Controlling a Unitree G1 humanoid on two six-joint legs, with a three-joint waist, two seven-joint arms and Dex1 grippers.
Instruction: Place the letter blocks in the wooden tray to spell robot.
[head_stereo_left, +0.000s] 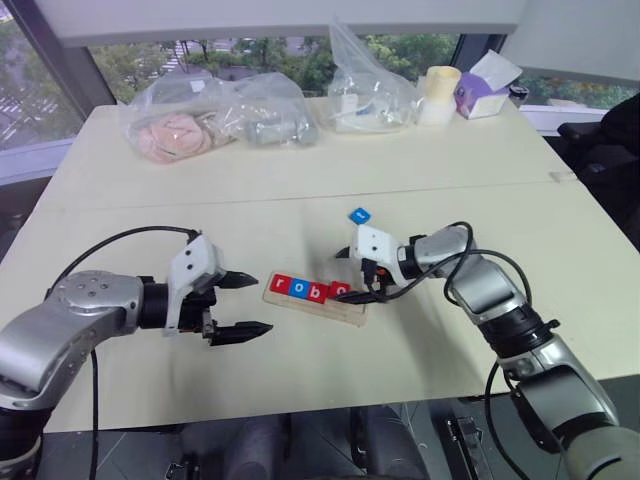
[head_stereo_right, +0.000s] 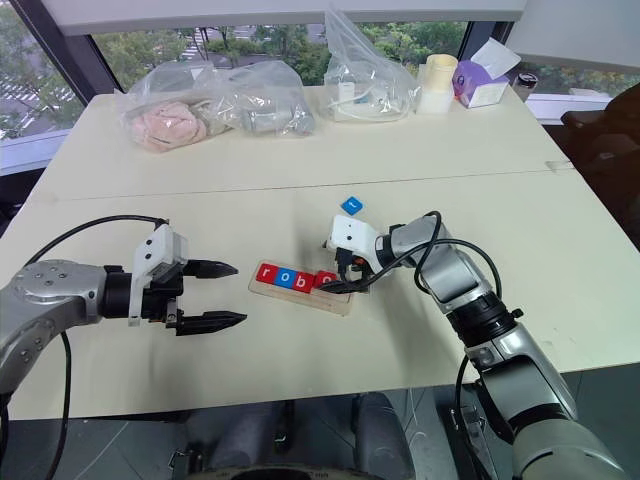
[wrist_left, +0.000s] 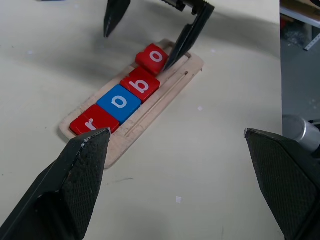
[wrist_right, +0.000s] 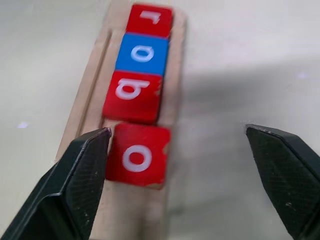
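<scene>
Four tiles (wrist_right: 136, 157), r-o-b-o, are in the tray (head_stereo_left: 300, 302), the last o askew and not seated; both the right gripper (head_stereo_left: 356, 272) and the left gripper (head_stereo_left: 243, 304) are held wide open, with nothing gripped.

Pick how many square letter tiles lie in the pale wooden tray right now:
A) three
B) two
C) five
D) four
D: the pale wooden tray holds four square tiles, red r, blue o, red b and red o, while a small blue tile lies on the table beyond the right pincer.
</scene>
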